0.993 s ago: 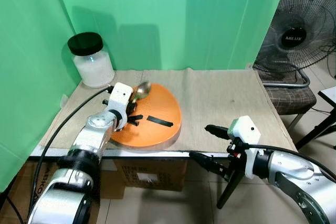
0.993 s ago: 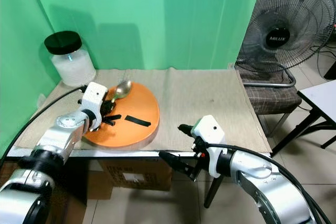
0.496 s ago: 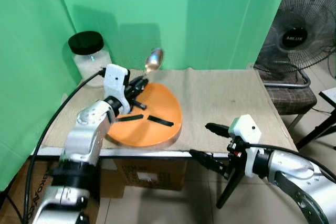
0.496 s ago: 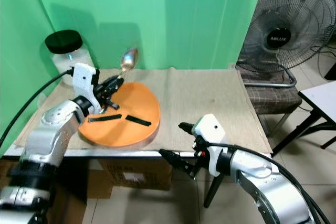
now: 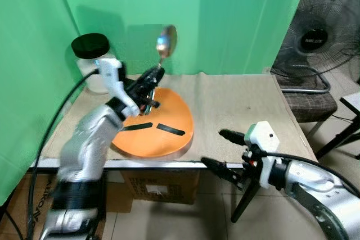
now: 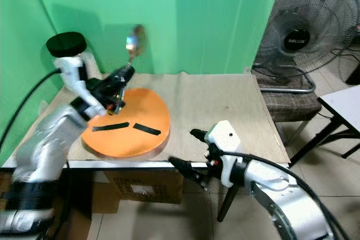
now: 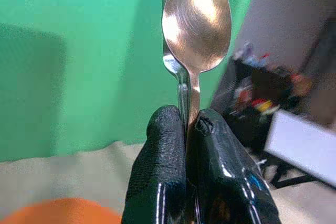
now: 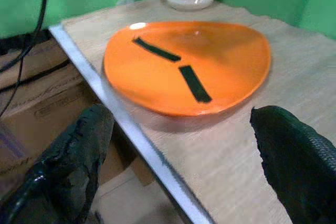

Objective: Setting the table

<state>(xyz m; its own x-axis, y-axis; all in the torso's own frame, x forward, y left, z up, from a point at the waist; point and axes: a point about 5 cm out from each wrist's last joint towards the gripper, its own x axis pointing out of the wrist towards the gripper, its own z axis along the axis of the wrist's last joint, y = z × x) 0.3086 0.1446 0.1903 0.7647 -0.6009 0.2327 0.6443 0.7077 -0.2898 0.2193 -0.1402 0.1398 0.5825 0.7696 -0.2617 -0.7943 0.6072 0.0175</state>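
Left gripper (image 5: 153, 77) is pinching a spoon (image 5: 166, 40) and fork (image 7: 167, 3) together, held upright above the orange plate's (image 5: 174, 113) far edge. Thin grip, so either could slip. Right gripper (image 5: 222, 150) hangs wide open off the table's (image 5: 242, 99) near edge

The left hand (image 5: 153, 75) now holds the spoon (image 5: 166, 41) and fork (image 7: 169, 35) upright, well above the orange plate (image 5: 169, 117), where a second ago it lay low with the spoon's bowl resting at the plate's rim.

Orange plate (image 5: 160, 132) with two black strips, silver spoon (image 7: 196, 22), green backdrop (image 5: 225, 15), beige table (image 5: 242, 105).
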